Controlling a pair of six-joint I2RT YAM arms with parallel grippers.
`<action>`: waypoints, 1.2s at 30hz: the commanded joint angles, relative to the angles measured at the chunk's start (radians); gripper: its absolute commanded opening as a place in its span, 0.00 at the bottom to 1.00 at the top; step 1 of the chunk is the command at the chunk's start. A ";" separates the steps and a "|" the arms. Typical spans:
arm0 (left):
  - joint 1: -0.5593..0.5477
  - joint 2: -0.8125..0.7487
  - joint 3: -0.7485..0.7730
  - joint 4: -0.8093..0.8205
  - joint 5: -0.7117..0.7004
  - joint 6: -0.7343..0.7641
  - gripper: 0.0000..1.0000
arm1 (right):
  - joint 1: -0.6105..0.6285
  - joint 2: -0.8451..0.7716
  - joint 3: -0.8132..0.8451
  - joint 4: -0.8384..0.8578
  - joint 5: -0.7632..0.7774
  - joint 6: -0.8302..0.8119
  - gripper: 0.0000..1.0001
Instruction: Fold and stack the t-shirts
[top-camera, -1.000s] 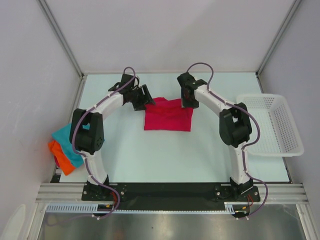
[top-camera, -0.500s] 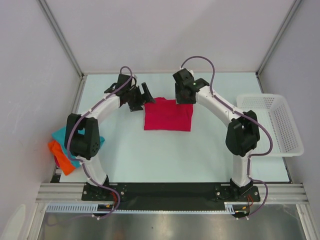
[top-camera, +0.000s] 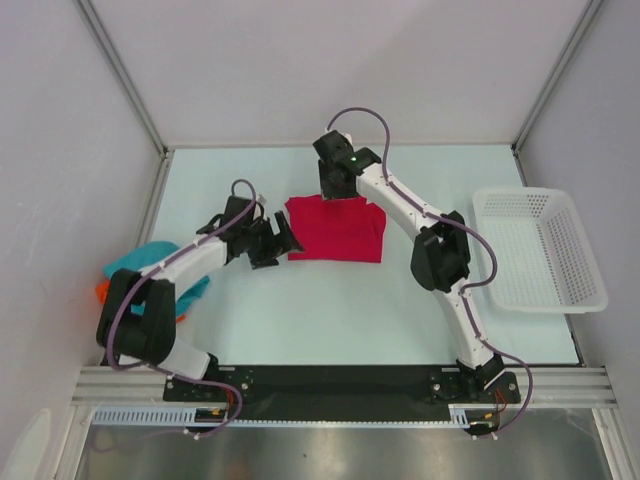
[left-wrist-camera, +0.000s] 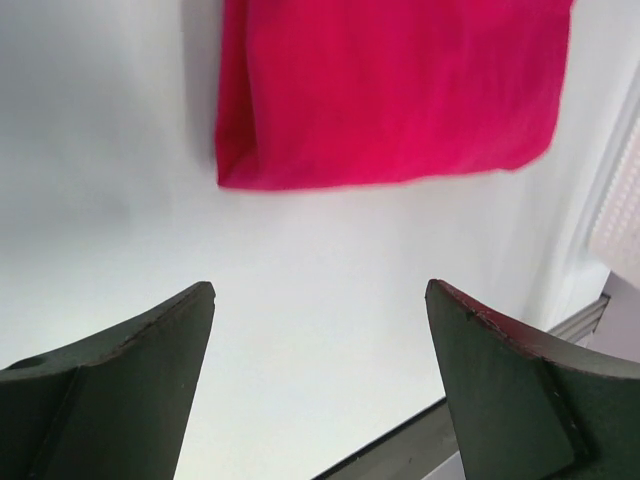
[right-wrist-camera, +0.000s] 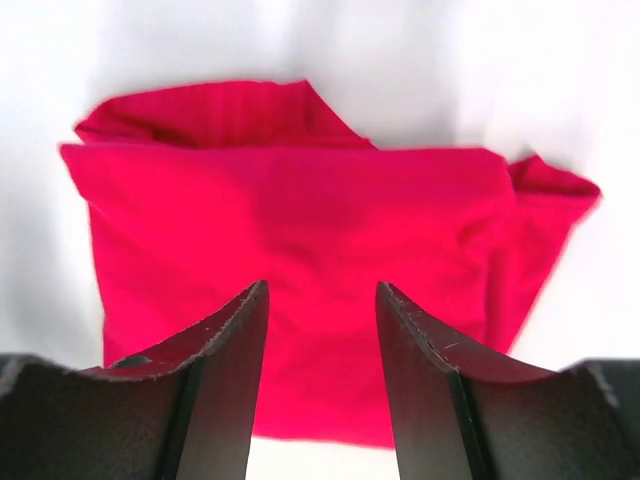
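The crimson t-shirt (top-camera: 335, 228) lies folded toward the table's (top-camera: 330, 300) far edge, left gripper (top-camera: 289, 239) and right gripper (top-camera: 338, 194) both apart and empty, while the teal t-shirt (top-camera: 135, 262) and orange t-shirt (top-camera: 103, 291) lie heaped at its left edge, unfolded and unstacked.

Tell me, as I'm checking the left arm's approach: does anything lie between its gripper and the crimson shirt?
Nothing visible does. Only bare table separates the open left gripper from the folded crimson shirt.

No writing, label, brand or number is legible on anything.
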 joint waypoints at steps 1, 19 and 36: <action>-0.045 -0.153 -0.128 0.096 0.012 -0.054 0.91 | -0.004 0.101 0.199 -0.078 -0.027 -0.033 0.52; -0.048 -0.451 -0.253 -0.060 -0.031 -0.038 0.91 | -0.108 0.178 0.142 0.045 -0.116 -0.011 0.52; -0.048 -0.501 -0.250 -0.172 -0.087 -0.043 0.91 | -0.213 0.239 0.121 0.148 -0.161 -0.023 0.50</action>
